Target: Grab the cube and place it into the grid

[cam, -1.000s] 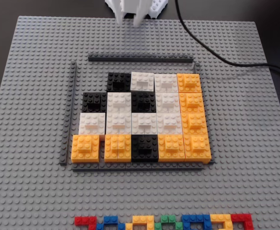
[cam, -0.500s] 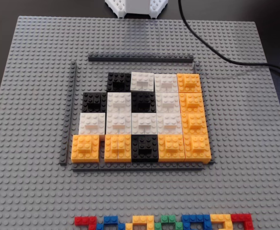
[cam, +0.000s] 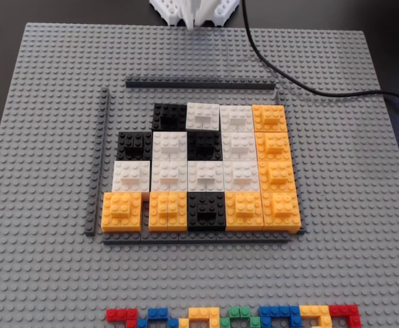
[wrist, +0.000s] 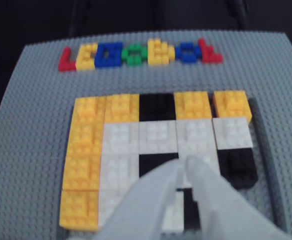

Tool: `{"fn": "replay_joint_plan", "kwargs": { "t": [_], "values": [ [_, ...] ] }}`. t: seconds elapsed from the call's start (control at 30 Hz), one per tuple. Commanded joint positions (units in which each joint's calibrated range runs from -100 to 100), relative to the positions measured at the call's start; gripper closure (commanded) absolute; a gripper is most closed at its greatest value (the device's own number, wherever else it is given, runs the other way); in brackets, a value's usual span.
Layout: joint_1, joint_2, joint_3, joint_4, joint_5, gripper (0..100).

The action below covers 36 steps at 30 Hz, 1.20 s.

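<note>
Tool (wrist: pixel 186 162) is hovering over the middle of the grid (cam: pixel 198 166) in the wrist view, white fingers pressed together at the tips, pinching nothing as far as the pic shows. In the fixed view only a bit of the white arm (cam: pixel 194 9) is peeking in at the top edge, beyond the grey baseplate (cam: pixel 42 273).

Progress: looking nearly done, or between rounds. Four black blocks are sitting in the grid, e.g. the cube (cam: pixel 206 210) in the bottom row between orange blocks, seated flat, touching its neighbours. No loose black block is showing anywhere on the baseplate in either view, so can't tell which one counts as the latest drop. One slot is showing empty: top-left corner (cam: pixel 132 116), bare grey studs there. So by my read, one more block would fill it, but nothing's lying around to grab.

Around: dark grey strips (cam: pixel 199 85) are framing the blocks, top one standing apart from the rows. A row of coloured small bricks (cam: pixel 234 317) is lining the near edge, well clear. A black cable (cam: pixel 302 82) is trailing across the baseplate's top-right corner, away from the blocks; not blocking anything right now.
</note>
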Motion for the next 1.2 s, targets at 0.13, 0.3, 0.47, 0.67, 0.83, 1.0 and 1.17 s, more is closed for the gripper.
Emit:
{"fn": "replay_joint_plan", "kwargs": {
  "t": [0.13,0.3,0.47,0.67,0.83,1.0,1.17],
  "values": [
    [-2.0,-2.6,6.6,-2.8,-1.1,100],
    [-2.2,-2.6,14.2,-7.2,-0.7,100],
    [-2.2,-2.6,20.3,-10.4,-1.2,100],
    [-2.2,-2.6,24.0,-11.5,-1.7,100],
    [-2.1,-2.7,24.6,-10.3,-2.0,100],
    [-2.2,-2.7,24.6,-7.3,-0.3,100],
    [-2.2,-2.7,24.6,-5.7,-1.3,100]
  ]
}}
